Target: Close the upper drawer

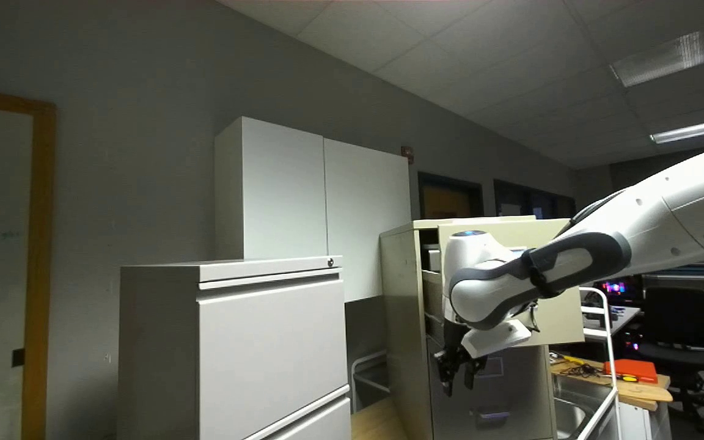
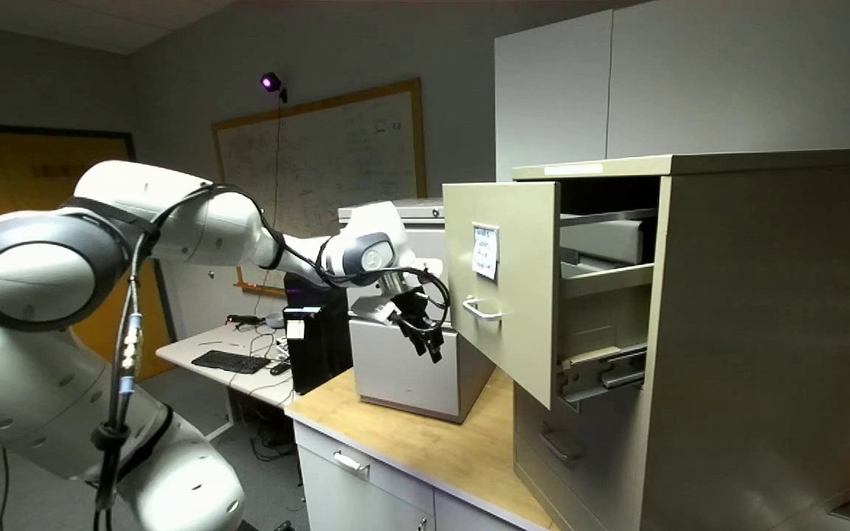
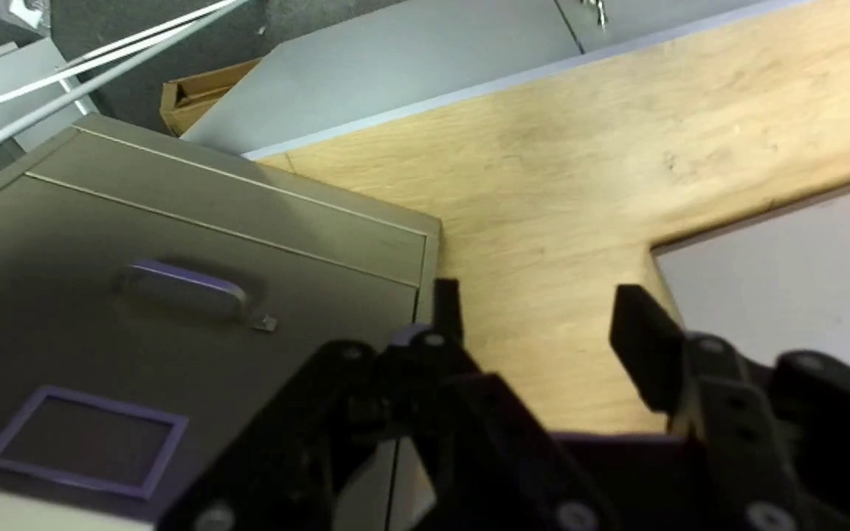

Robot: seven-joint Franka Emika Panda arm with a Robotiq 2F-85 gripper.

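My upper drawer (image 2: 521,295) stands pulled out of the filing cabinet (image 2: 750,332), its runner (image 2: 595,377) exposed. The gripper (image 3: 539,324) points down near the drawer's front, its 2 fingers (image 3: 639,346) spread with nothing between them. I take this as the lining-up step; next I'd want a steady push straight into the cabinet, nearer the handle (image 2: 482,313) than the side edge, so the drawer doesn't bind.

Contact is what I can't read: in an exterior view the arm (image 1: 663,226) covers much of the drawer's face, handle included, and I can't tell whether arm and drawer touch. In the wrist view I mostly get the lower drawer (image 3: 196,346) and the worktop (image 3: 543,221); only a pale strip (image 3: 12,512) at the bottom-left corner may be the upper drawer. The runner's inner end is hidden in the cabinet.
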